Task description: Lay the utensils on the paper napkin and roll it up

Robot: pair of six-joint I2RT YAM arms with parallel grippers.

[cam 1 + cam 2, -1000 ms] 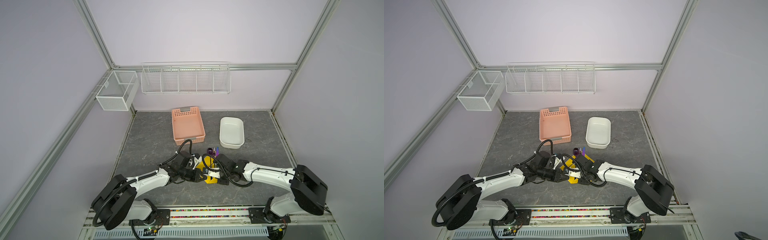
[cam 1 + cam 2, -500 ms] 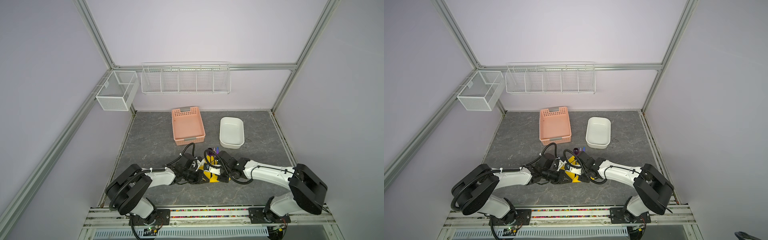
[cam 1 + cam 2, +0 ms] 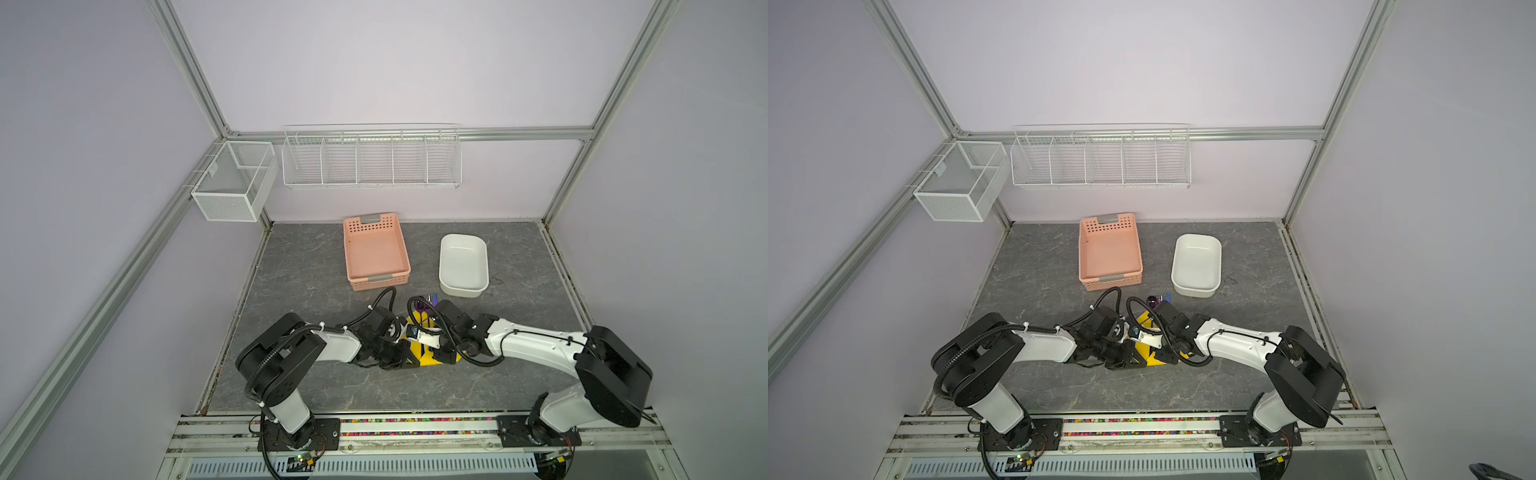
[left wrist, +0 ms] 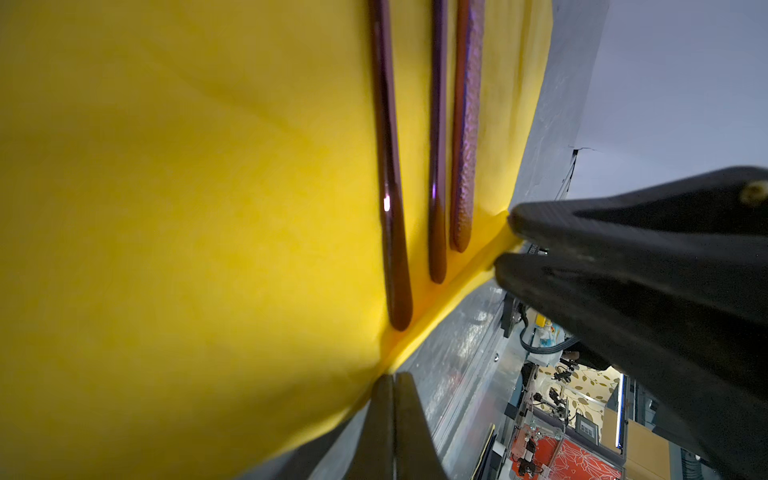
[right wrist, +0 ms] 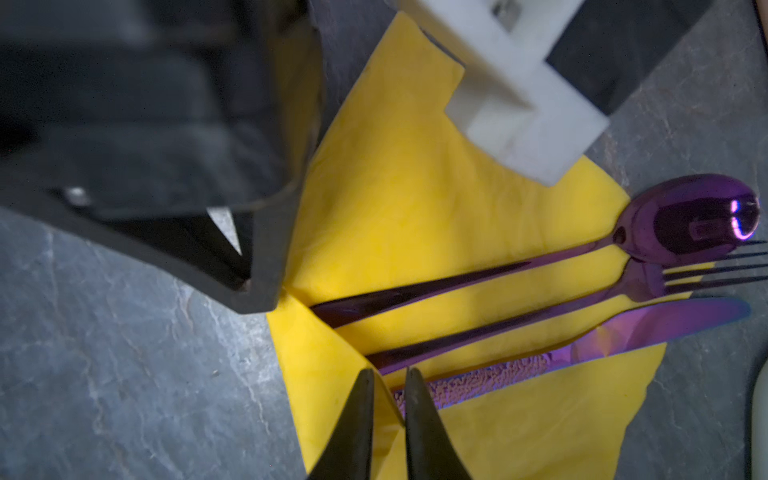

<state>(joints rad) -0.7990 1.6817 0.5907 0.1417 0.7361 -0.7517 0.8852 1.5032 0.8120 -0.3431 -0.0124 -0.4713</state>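
Observation:
The yellow paper napkin (image 5: 415,199) lies near the table's front, between both wrists in both top views (image 3: 417,323) (image 3: 1144,322). On it lie the utensils side by side: spoon (image 5: 698,220), fork (image 5: 648,282) and knife (image 5: 673,320), heads past the far edge (image 3: 424,305). The napkin's near edge is folded up over the handle ends (image 4: 438,257). My left gripper (image 4: 392,380) is shut on that edge. My right gripper (image 5: 388,376) is around the same fold further along, its fingers a little apart, so it is open.
A pink perforated basket (image 3: 376,282) and a white tub (image 3: 463,289) stand behind the napkin. Wire racks (image 3: 372,160) hang on the back wall and a mesh box (image 3: 230,187) on the left rail. Both arms lie low, wrists nearly touching.
The right fingers have parted slightly around the napkin's fold. The left fingers closed fully on the edge, and the left arm's elbow swung inward and up.

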